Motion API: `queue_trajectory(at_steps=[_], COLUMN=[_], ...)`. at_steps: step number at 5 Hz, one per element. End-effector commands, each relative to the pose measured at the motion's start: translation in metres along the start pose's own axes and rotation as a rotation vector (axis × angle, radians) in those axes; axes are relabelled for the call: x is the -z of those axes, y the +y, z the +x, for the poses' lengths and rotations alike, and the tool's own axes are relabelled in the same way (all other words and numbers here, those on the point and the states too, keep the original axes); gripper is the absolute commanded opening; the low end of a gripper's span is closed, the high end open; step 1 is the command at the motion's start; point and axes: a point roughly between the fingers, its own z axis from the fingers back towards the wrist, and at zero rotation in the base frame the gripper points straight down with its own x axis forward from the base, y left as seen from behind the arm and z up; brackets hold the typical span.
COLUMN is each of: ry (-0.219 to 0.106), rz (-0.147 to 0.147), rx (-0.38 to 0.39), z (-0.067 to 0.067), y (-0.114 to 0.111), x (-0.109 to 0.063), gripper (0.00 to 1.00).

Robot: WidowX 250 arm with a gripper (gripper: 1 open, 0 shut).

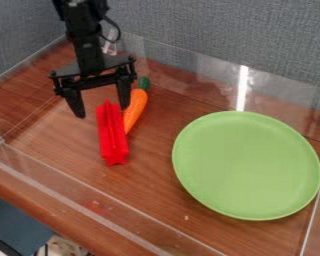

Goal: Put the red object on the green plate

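The red object (112,135) is a long ridged bar lying on the wooden table, left of centre, running front to back. My gripper (99,101) hangs straight down over its far end, open, with one finger on each side of the bar and nothing held. The black arm rises behind it toward the top left. The green plate (247,163) lies flat on the right half of the table, a hand's width away from the bar.
An orange carrot (135,108) with a green top lies touching the bar's right side, just by my right finger. Clear plastic walls (243,85) ring the table. A grey fabric backdrop stands behind.
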Motion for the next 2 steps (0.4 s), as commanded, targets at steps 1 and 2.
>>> queue_trajectory(at_steps=[1,2], ry=[-0.069,-0.107], rz=[-0.011,-0.008], rx=[0.002,0.012], z=[0.0076,0.0092], y=[-0.0031,-0.007], x=[-0.0029,0.0008], gripper=[1.0,1.0])
